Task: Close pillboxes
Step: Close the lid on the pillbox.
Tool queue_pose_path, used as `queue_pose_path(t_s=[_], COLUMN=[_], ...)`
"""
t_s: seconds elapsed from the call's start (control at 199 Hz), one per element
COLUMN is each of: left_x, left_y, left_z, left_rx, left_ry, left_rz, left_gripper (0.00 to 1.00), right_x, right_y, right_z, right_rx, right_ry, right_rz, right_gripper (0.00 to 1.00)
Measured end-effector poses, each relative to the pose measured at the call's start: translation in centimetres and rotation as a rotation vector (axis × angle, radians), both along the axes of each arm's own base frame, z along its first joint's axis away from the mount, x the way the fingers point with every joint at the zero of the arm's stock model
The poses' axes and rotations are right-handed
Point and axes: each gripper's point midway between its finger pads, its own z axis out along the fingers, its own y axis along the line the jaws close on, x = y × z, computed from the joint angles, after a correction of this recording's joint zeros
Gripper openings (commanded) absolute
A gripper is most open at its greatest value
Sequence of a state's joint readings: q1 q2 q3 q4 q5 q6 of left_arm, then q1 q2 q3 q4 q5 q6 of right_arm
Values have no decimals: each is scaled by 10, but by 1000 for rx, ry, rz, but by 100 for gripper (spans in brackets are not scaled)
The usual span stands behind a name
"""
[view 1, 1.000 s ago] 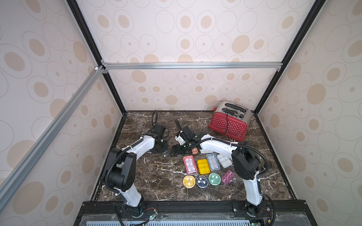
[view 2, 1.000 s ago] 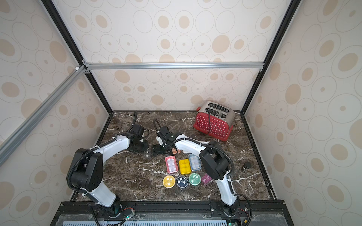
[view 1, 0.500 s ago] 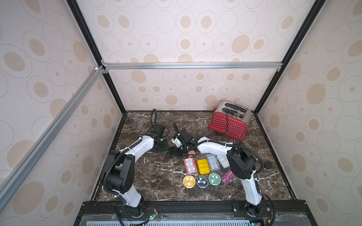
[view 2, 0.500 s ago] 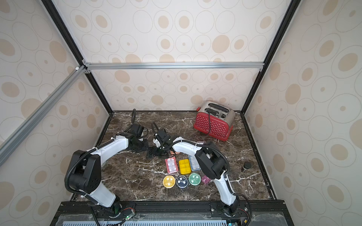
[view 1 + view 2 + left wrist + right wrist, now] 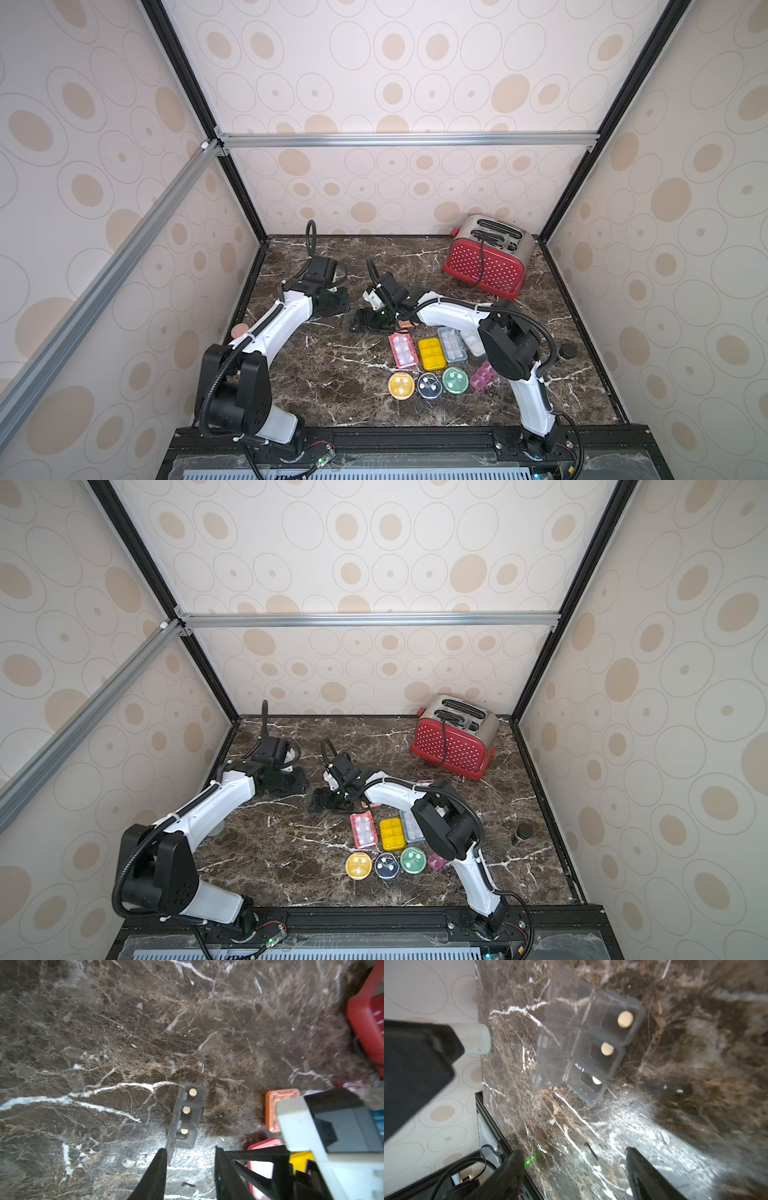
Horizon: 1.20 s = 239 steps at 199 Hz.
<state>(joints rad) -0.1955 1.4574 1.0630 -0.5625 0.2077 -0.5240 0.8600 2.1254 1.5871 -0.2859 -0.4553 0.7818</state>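
Note:
A smoky clear pillbox (image 5: 188,1113) lies on the dark marble with its lid flaps open and a pale pill in each of three compartments; the right wrist view shows it too (image 5: 604,1043). My left gripper (image 5: 190,1165) is partly open just short of it, one fingertip (image 5: 161,1159) beside the raised lid's edge. My right gripper (image 5: 573,1159) is open, a short way from the box. In both top views the two grippers (image 5: 343,305) (image 5: 365,322) meet mid-table. Closed pillboxes lie in front: red (image 5: 402,351), yellow (image 5: 432,353), blue (image 5: 452,344), orange (image 5: 405,324), and round yellow (image 5: 401,384), navy (image 5: 430,385), green (image 5: 455,379).
A red toaster (image 5: 484,266) stands at the back right. A small dark pot (image 5: 567,351) sits by the right wall, and a cork-topped jar (image 5: 239,331) by the left wall. A purple pillbox (image 5: 482,376) and a white one (image 5: 473,345) lie under the right arm.
My right gripper has moved slightly left. The left arm has risen.

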Motion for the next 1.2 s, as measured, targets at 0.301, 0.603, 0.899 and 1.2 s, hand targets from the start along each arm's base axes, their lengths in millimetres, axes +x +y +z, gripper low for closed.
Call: queue_pose_path(t_s=[0.301, 0.603, 0.899, 1.2], left_x=[-30, -24, -24, -27], left_y=[16, 12, 3, -2], left_z=[-49, -73, -91, -94], left_rx=[-78, -103, -160, -197], left_ry=[96, 118, 142, 145], left_rz=[64, 68, 68, 68], left_gripper=[22, 21, 19, 19], right_x=[12, 20, 21, 22], right_y=[19, 28, 26, 26], right_z=[-18, -26, -32, -32], right_rx=[46, 46, 32, 30], right_ry=[19, 20, 22, 16], right_rz=[-64, -82, -94, -97], right_gripper=[85, 83, 71, 54])
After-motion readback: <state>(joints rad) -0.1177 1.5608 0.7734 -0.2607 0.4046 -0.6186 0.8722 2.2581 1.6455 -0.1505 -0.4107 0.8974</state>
